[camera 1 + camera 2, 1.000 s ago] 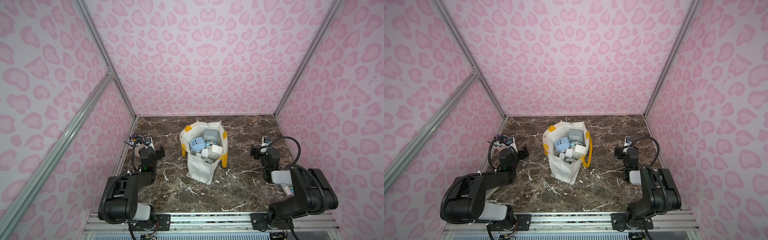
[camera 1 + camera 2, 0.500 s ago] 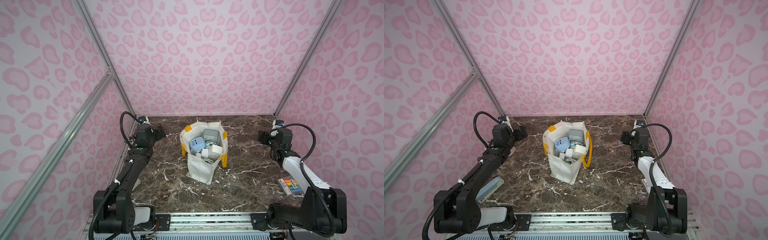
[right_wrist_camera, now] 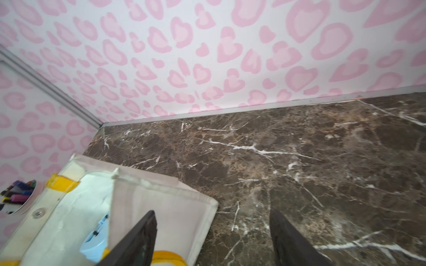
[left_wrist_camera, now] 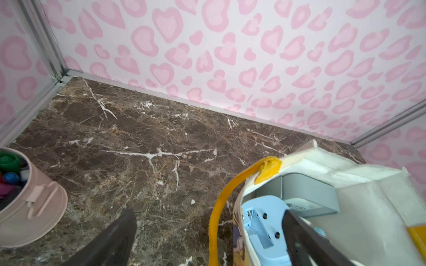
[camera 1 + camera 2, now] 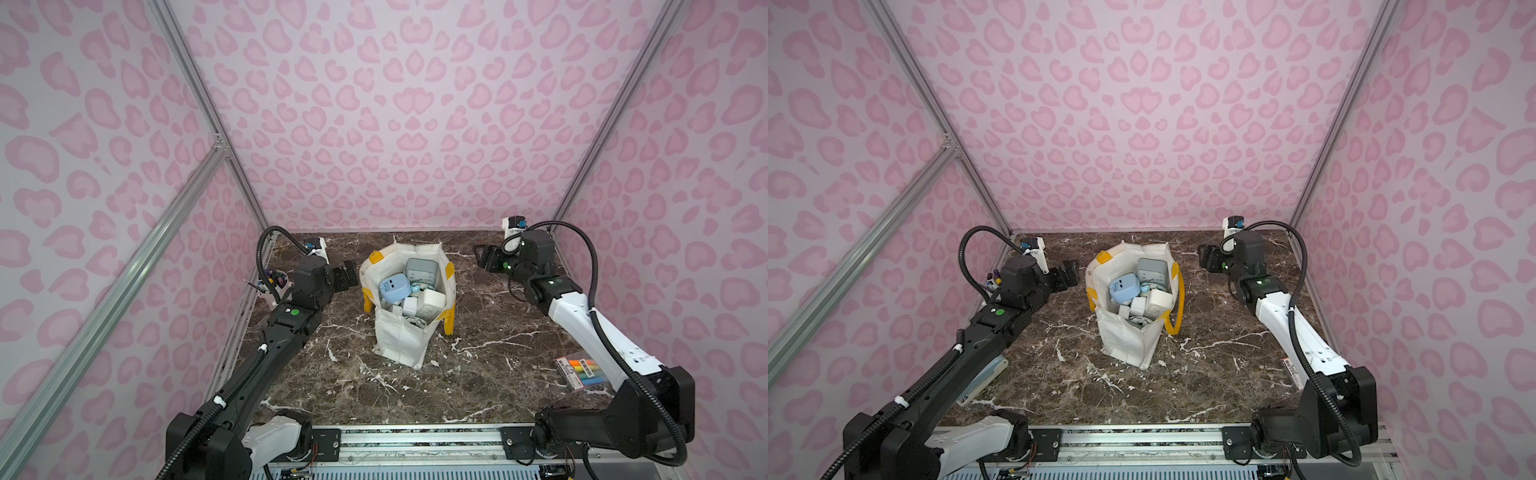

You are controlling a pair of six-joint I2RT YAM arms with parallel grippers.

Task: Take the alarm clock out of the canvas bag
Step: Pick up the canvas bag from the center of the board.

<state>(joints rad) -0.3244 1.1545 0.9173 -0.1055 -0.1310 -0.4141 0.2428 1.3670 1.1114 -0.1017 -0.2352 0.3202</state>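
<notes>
The off-white canvas bag (image 5: 399, 336) with yellow handles stands open mid-table in both top views. Inside lie a light blue alarm clock (image 5: 394, 288), a grey one (image 5: 421, 271) and a white one (image 5: 432, 302). My left gripper (image 5: 348, 275) hovers open just left of the bag's rim. In the left wrist view the gripper (image 4: 208, 213) straddles the yellow handle (image 4: 221, 207), one finger in front of the blue clock (image 4: 262, 221). My right gripper (image 5: 482, 257) is open, apart from the bag, to its back right. In its wrist view the gripper (image 3: 212, 213) is over the bag's corner (image 3: 161, 207).
A pink pen bucket (image 5: 276, 286) stands at the left wall behind my left arm, close to the left gripper. A pack of coloured markers (image 5: 582, 372) lies at the right under my right arm. The pink walls close in on three sides.
Both arms have unfolded from the front of the table and reached back, ending on either side of the bag. The right jaws have narrowed a little.
</notes>
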